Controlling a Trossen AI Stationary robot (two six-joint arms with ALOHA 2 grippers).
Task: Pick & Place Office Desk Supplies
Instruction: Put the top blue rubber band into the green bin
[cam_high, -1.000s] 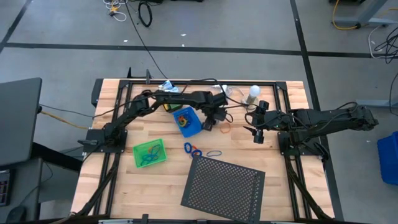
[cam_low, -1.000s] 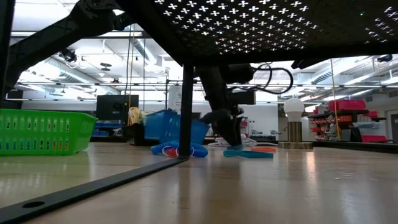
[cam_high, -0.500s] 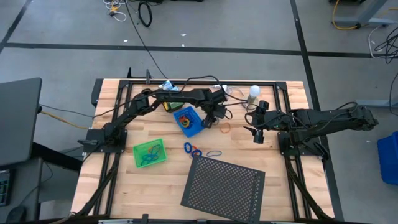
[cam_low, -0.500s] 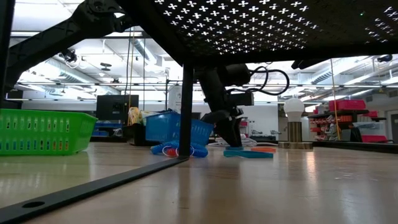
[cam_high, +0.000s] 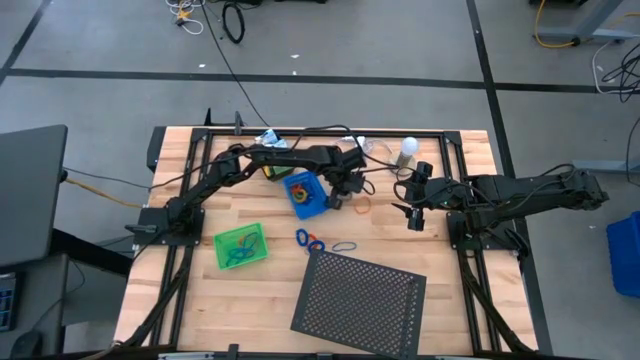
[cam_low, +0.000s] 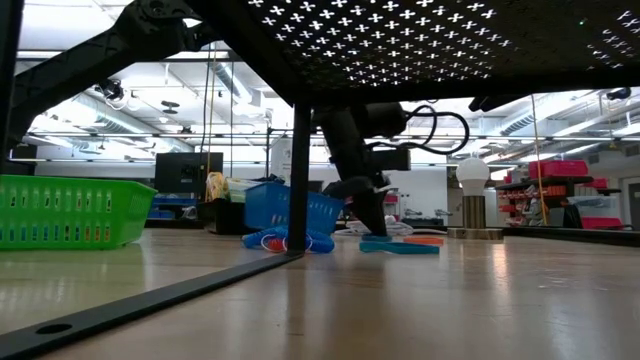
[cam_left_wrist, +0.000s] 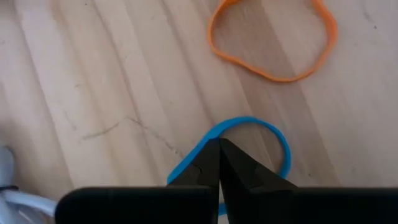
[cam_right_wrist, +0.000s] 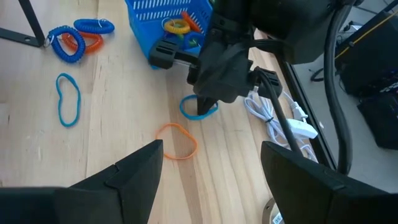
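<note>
**Reaching for the thin blue band**

My left gripper (cam_left_wrist: 219, 163) is squeezed tight, and the blue loop (cam_left_wrist: 261, 134) lies around my fingertips, with nothing between them. The loop lies flat on the wooden table (cam_high: 200, 290), right beside the blue tray (cam_high: 305, 193). An orange loop (cam_left_wrist: 273, 40) lies near it, not touching.

I think this loop is very light and very soft, like a rubber band. It bends and flops. It will hang down and change shape when I lift it. It will not break. But it is so thin that it could slip out of my grip, or stick flat to the wood. So I need to hold just one spot on its rim and pinch hard there.

My right gripper (cam_right_wrist: 208, 180) has its fingers spread wide and holds nothing. It waits above the table on the right side, well apart from the loops.

More loops (cam_high: 310, 240) lie farther down the table, and the green tray (cam_high: 241, 246) already has some inside.
</note>
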